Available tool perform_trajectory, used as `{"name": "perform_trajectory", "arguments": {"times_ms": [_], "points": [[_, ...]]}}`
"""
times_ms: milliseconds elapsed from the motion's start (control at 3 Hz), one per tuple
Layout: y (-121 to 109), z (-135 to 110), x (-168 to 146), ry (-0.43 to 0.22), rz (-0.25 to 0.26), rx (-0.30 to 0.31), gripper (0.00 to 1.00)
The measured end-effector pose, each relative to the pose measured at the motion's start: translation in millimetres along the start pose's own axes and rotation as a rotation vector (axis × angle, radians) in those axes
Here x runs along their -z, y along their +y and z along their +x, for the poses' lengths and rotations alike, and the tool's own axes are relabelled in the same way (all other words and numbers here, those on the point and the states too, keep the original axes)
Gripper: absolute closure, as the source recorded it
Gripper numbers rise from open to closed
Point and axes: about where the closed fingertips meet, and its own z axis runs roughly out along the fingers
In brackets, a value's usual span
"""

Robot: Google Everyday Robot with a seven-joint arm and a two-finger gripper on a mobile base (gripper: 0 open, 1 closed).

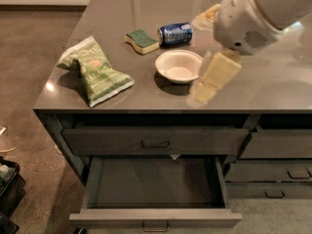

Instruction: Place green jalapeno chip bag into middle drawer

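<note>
The green jalapeno chip bag lies crinkled on the left part of the grey counter, near its front edge. The middle drawer is pulled open below the counter and its long shallow inside shows nothing in it. My gripper hangs from the white arm over the counter, just right of the white bowl and well to the right of the bag. It holds nothing that I can see.
A green-topped yellow sponge and a blue can on its side lie behind the bowl. The top drawer is shut. Narrower drawers stand at the right. A dark bin sits on the floor at the left.
</note>
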Motion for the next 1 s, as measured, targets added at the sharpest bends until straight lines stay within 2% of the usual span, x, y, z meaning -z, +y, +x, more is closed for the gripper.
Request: {"name": "perform_trajectory", "arguments": {"times_ms": [333, 667, 1000], "points": [[5.0, -79.1, -41.6, -0.166, -0.084, 0.067, 0.00], [7.2, -86.4, -44.3, -0.179, -0.092, 0.074, 0.00], [7.8, -81.7, -42.5, -0.192, -0.054, 0.039, 0.00]]}}
